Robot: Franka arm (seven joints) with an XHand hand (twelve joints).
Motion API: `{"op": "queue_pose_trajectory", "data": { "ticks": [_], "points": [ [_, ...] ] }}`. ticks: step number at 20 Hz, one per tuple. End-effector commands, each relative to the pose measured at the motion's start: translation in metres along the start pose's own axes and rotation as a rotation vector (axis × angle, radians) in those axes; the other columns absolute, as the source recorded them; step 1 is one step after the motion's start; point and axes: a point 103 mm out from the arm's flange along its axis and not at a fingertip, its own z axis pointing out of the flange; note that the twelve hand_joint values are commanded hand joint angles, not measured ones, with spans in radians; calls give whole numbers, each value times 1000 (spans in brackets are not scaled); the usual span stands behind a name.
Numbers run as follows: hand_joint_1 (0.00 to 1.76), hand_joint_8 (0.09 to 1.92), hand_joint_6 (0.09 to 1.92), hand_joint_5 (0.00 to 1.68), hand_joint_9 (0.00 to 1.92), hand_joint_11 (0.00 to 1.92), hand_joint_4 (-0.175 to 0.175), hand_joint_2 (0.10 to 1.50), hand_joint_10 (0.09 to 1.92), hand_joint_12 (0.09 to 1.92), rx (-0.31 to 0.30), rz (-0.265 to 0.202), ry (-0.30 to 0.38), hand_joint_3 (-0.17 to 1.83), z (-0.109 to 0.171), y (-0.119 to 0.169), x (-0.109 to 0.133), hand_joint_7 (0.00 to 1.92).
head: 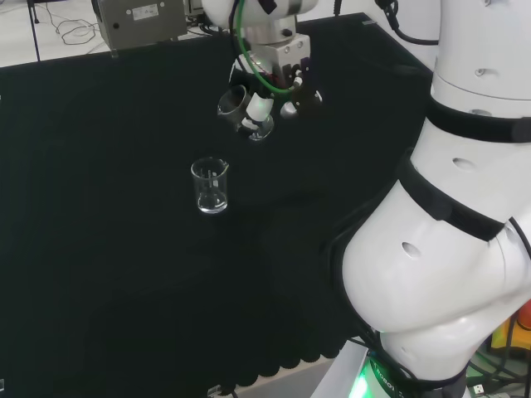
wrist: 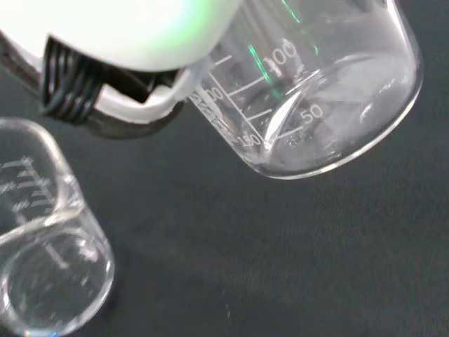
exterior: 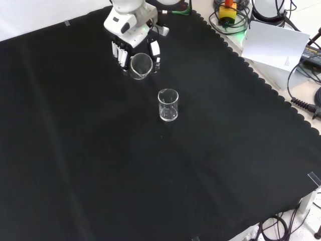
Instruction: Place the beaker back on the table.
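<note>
A: In the head view, where is the hand?

B: The hand (head: 267,89) hangs above the black-clothed worktop (head: 99,249), toward the far side. Its fingers are curled round a clear glass beaker (head: 246,109), which is tilted and well clear of the cloth. A second beaker (head: 210,186) stands upright on the cloth, nearer the camera and slightly left of the hand.

A: And the front view?

B: There the hand (exterior: 131,35) comes in at the top, black and white fingers (exterior: 120,54) hanging down on either side of the held beaker (exterior: 141,66). This view looks straight into the beaker's round mouth, tipped toward the camera, which the head view does not give. The standing beaker (exterior: 168,105) sits below and a little right of it, apart from it, on the worktop (exterior: 75,165).

A: Does the wrist view add anything?

B: It shows the held beaker (wrist: 316,98) close up, tilted, with printed graduation marks on its wall and the dark cloth behind its base. Part of the hand (wrist: 119,49) lies blurred against its wall. The standing beaker (wrist: 49,267) shows its rim and spout. I cannot tell for sure whether either beaker holds liquid; both look empty.
</note>
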Motion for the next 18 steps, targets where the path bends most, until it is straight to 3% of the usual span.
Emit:
{"op": "queue_pose_trajectory", "data": {
  "ticks": [1,7,14,18],
  "points": [
    [1295,1030,1054,1118,1535,1148,-175,565,853,835,-64,4,137,952,30,14,-23,1181],
    [1295,1026,1050,1114,1527,1146,-175,576,846,834,-59,-66,231,932,57,32,-25,1177],
    [1294,1010,1033,1109,1515,1149,-175,599,822,828,-93,-147,353,889,74,40,-25,1172],
    [1294,1006,1030,1110,1514,1149,-175,602,816,826,-106,-176,385,883,82,42,-22,1172]
  ]
}}
